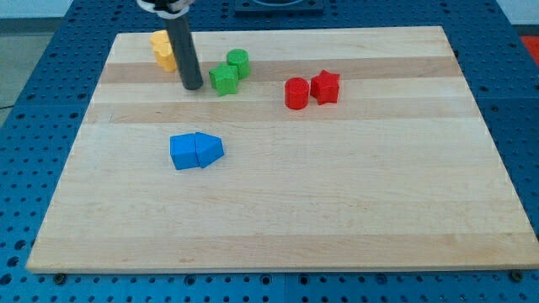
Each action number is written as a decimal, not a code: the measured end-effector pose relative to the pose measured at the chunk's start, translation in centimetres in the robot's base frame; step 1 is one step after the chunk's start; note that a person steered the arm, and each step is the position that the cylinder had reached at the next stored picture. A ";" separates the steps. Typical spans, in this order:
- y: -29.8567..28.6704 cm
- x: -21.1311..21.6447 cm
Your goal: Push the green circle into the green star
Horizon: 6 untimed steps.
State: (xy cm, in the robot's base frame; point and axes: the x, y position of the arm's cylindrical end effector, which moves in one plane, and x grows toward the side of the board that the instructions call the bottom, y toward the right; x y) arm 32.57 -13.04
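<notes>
The green circle is a short green cylinder near the board's top, left of centre. The green star lies just below and to the left of it, and the two touch or nearly touch. My tip rests on the board just left of the green star, with a small gap between them. The dark rod rises from the tip toward the view's top.
Two yellow blocks sit behind the rod at the top left, partly hidden. A red circle and a red star sit side by side right of centre. A blue cube and a blue triangular block touch at mid left. The wooden board lies on a blue pegboard.
</notes>
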 end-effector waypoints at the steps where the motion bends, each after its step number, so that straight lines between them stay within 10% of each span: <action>1: 3.0 0.0; 6: 4.5 -8.6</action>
